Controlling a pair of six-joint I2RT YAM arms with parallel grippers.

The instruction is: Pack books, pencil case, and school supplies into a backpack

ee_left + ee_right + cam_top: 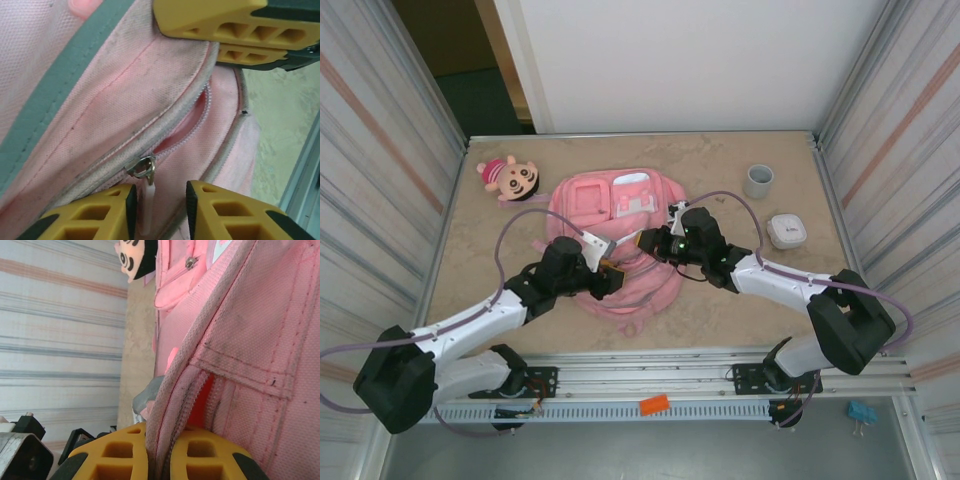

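The pink backpack (620, 205) lies flat mid-table, its main zip partly open with red lining showing in the gap (186, 129). My left gripper (161, 210) stands open over the bag's middle. Its pads straddle the white zipper pull (146, 207), which hangs from the metal slider (142, 167) close to the left pad. My right gripper (162, 455) is shut on the backpack's zip-edge fabric (170, 405), and its yellow fingers (225, 22) show beyond the zip in the left wrist view. The books, pencil case and school supplies are hidden.
A pink-capped plush doll (510, 178) lies at the back left. A grey cup (758, 180) and a small white box (786, 231) sit at the right. Striped walls close in both sides. An orange piece (654, 404) lies on the front rail.
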